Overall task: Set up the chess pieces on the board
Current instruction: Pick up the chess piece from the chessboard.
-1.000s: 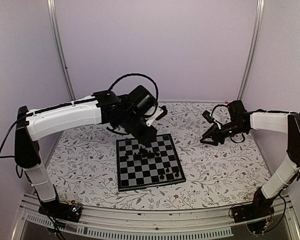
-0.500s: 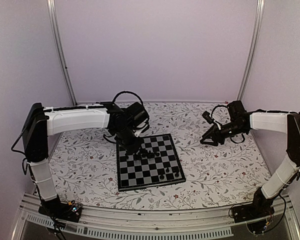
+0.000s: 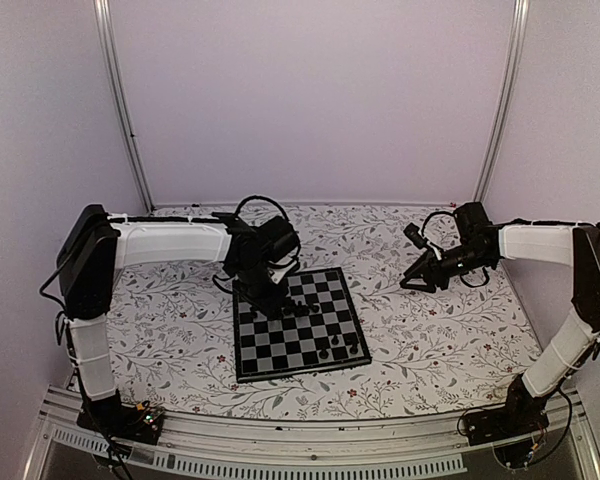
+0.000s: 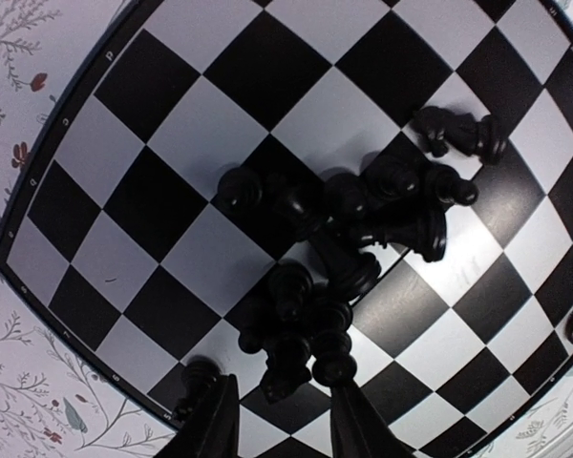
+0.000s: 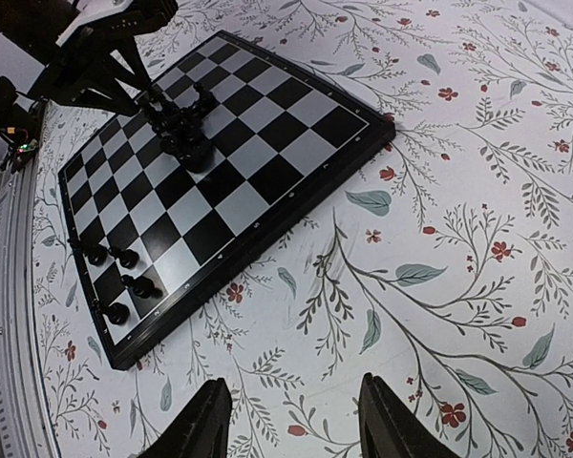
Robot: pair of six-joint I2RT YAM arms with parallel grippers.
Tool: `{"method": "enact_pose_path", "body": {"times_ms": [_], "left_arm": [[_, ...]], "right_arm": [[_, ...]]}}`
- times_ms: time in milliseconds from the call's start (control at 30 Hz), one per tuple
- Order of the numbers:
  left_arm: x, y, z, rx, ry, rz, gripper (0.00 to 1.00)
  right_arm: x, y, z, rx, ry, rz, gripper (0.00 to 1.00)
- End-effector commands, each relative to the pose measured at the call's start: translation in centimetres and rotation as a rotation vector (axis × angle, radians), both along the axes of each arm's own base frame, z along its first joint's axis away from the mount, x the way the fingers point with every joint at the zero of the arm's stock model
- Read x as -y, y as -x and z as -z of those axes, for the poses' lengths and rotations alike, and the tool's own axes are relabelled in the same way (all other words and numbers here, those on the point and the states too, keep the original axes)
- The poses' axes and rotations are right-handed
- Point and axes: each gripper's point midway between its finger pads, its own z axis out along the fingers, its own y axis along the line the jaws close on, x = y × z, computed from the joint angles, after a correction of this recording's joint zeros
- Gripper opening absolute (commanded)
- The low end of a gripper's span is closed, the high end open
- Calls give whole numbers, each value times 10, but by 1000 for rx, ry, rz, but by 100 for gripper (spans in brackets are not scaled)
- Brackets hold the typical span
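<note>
Step in hand, as I judge it: drawing one piece out of the heap.

- Most chess pieces (image 4: 349,224) lie jumbled together, several tipped over, on the far-left part of the board (image 4: 124,124).
- A few edge pieces (image 5: 124,277) stand singly along the near right border.
- No row looks filled, so the task is early.
- Left hand (image 4: 282,410): low at the heap's rim, fingers apart, straddling one or two pieces. Light square shows between one finger and the nearest piece, so nothing is clamped.
- Right hand (image 5: 291,415): over the floral cover (image 5: 477,239) on the counter, well off the board, fingers apart, empty.

Next move calls for closing on one piece only. Its neighbours touch it and may drag or topple. Then comes a straight lift and an upright set-down on its home square.
</note>
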Motion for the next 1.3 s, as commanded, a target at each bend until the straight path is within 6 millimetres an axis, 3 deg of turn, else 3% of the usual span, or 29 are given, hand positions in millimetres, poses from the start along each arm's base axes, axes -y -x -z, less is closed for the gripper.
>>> {"method": "enact_pose_path", "body": {"times_ms": [0,500,700,867,1067,1167,1267], "left_arm": [[-2,-2,12,-25,2,3,33],[-4,-5,24,-27,-10,17,24],[-5,-3,24,-34,-8,16,14],[-10,8,5,-39,-7,6,6],[-18,28,-31,-25,-29,4,1],[-8,35,-50,-10,-1,21,1],[14,44,-64,-2,49,75,2]], "right_arm": [[-2,-3,-1,1,6,-9,49],[-2,-3,2,-9,7,-10,49],[-2,-3,3,-13,9,-9,49],[-2,-3,2,-10,9,-8,49],[-2,-2,2,-15,4,-11,49],[-3,-3,2,-19,1,-14,49],[-3,-2,2,-22,0,-15,49]]}}
